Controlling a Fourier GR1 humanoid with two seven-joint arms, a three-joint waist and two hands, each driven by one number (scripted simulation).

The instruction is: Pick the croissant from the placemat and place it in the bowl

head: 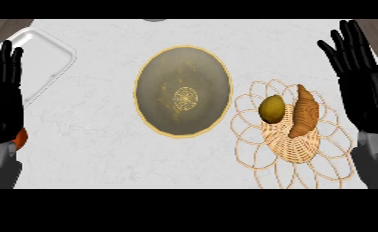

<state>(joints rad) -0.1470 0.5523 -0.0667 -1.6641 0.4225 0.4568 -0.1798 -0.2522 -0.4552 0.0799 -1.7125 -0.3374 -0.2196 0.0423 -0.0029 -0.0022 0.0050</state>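
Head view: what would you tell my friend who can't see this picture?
A croissant and a round yellow-green fruit lie on a woven placemat, right of an empty gold-rimmed bowl on a pale counter. The left robot hand and right robot hand rest open at the side edges.

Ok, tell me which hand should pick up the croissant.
Probably the right hand: it is open just beside the woven placemat holding the croissant. The left hand sits at the opposite edge, with the bowl between it and the croissant.
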